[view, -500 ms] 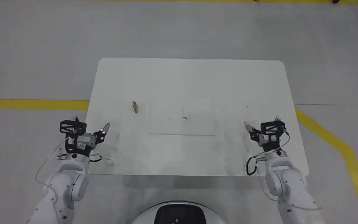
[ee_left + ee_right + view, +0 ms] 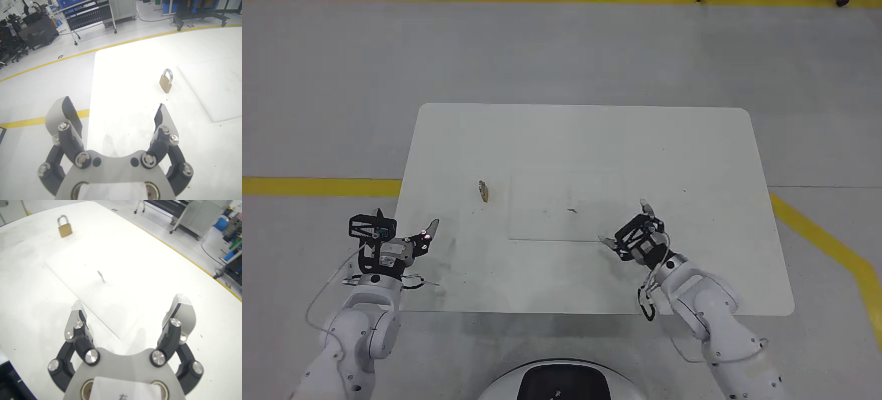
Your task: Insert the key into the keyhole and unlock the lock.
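My right gripper [image 2: 129,302] hangs wide open, empty; the key [image 2: 101,276] lies flat just left and slightly far of it, mid-table [image 2: 692,150], long axis roughly toward that gripper, the lock [image 2: 64,230] standing farther left, nearer my open, empty left gripper [image 2: 113,105].

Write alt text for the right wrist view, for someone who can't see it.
The right gripper, open and empty, hangs low over a white table, facing a small key on a white mat. A brass padlock stands upright on the table farther off.
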{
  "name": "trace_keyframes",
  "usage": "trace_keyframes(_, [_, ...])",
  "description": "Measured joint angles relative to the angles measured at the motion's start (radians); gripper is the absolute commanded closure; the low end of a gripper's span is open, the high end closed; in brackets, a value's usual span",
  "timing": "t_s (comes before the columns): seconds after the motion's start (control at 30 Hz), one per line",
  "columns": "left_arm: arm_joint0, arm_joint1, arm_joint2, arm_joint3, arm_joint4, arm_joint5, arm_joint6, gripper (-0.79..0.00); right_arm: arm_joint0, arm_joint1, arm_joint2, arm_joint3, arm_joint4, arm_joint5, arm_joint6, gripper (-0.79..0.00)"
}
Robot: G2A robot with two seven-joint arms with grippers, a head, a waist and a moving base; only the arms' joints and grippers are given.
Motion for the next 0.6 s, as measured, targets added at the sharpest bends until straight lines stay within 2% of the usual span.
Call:
trace_keyframes(0.07, [0.0, 0.0, 0.0, 0.0, 0.0, 0.0, 0.0, -0.785, 0.057, -0.007, -0.048, 0.032, 0.013, -0.042, 0.037, -0.517])
trace_keyframes(0.1, [0.0, 0.0, 0.0, 0.0, 0.0, 0.0, 0.0, -0.785, 0.082, -0.011, -0.068, 0.048, 0.025, -0.057, 0.053, -0.413])
trace_keyframes(0.13, [0.0, 0.0, 0.0, 0.0, 0.0, 0.0, 0.0, -0.785, 0.108, -0.015, -0.086, 0.065, 0.043, -0.073, 0.069, -0.385])
trace_keyframes(0.23, [0.0, 0.0, 0.0, 0.0, 0.0, 0.0, 0.0, -0.785, 0.199, -0.03, -0.146, 0.131, 0.09, -0.102, 0.129, -0.388])
trace_keyframes(0.37, [0.0, 0.0, 0.0, 0.0, 0.0, 0.0, 0.0, -0.785, 0.318, -0.055, -0.231, 0.223, 0.112, -0.083, 0.193, -0.385])
trace_keyframes(0.53, [0.0, 0.0, 0.0, 0.0, 0.0, 0.0, 0.0, -0.785, 0.418, -0.08, -0.302, 0.315, 0.119, -0.058, 0.237, -0.372])
trace_keyframes(0.6, [0.0, 0.0, 0.0, 0.0, 0.0, 0.0, 0.0, -0.785, 0.453, -0.088, -0.326, 0.355, 0.116, -0.058, 0.26, -0.345])
